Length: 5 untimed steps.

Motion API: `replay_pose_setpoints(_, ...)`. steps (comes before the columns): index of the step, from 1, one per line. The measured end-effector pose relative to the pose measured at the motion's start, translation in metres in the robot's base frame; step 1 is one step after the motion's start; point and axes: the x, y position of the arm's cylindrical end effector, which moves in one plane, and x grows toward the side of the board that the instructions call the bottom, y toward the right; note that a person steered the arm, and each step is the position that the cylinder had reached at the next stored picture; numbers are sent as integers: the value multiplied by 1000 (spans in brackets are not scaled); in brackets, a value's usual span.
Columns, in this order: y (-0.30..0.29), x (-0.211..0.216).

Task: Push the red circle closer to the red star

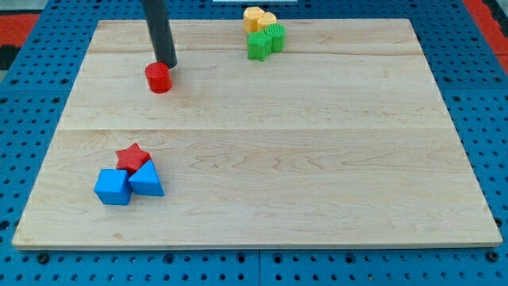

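Note:
The red circle (158, 78) lies on the wooden board (317, 159) at the upper left. My tip (166, 63) touches its upper right edge. The red star (132, 156) sits at the lower left, well below the circle, wedged against two blue blocks: a blue cube (112, 187) and a blue triangular block (147, 180).
Near the board's top edge stand two yellow blocks (259, 18) and two green blocks (265, 41) packed together. A blue pegboard (492, 119) surrounds the board.

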Motion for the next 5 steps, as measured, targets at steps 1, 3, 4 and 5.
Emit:
replay_pose_setpoints(1, -3, 13)
replay_pose_setpoints(3, -4, 46)
replay_pose_setpoints(4, -7, 74)
replay_pose_setpoints(5, -7, 99)
